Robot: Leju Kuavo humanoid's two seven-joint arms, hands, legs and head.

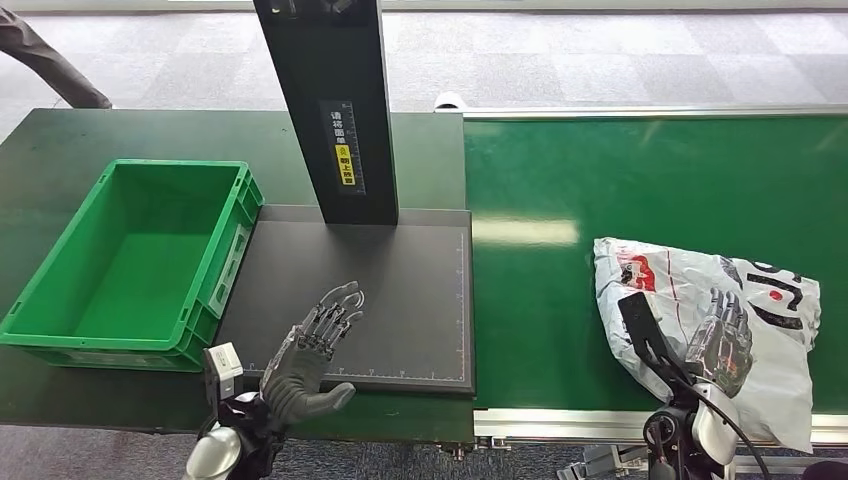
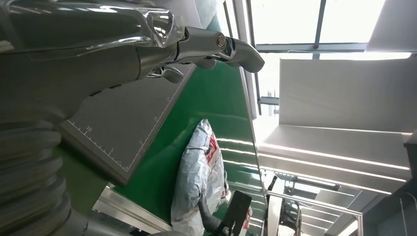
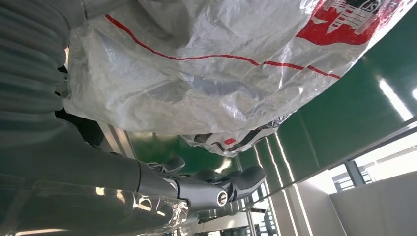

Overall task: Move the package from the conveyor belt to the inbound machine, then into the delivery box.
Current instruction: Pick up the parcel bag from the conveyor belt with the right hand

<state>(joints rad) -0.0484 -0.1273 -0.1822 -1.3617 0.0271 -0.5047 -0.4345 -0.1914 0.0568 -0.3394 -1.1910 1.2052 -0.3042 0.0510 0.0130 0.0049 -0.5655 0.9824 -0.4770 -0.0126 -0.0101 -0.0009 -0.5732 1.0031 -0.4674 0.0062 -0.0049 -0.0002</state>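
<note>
The package (image 1: 700, 300), a crumpled white plastic mailer with red and black print, lies on the green conveyor belt (image 1: 540, 180) near its front edge. My right hand (image 1: 722, 338) lies over the package with its fingers stretched out across the top. The bag still rests on the belt. In the right wrist view the package (image 3: 206, 69) bulges close against the palm, with the fingers (image 3: 216, 189) extended beside it. My left hand (image 1: 312, 350) hovers open over the front left of the inbound machine's black platform (image 1: 410, 290), holding nothing. The green delivery box (image 1: 140, 260) stands empty at the left.
The machine's dark post (image 1: 335, 100) rises from the back of the platform, with a yellow label on it. A person's sleeve (image 1: 45, 55) shows at the far left corner. The box sits on a dark green table (image 1: 120, 130) beside the platform.
</note>
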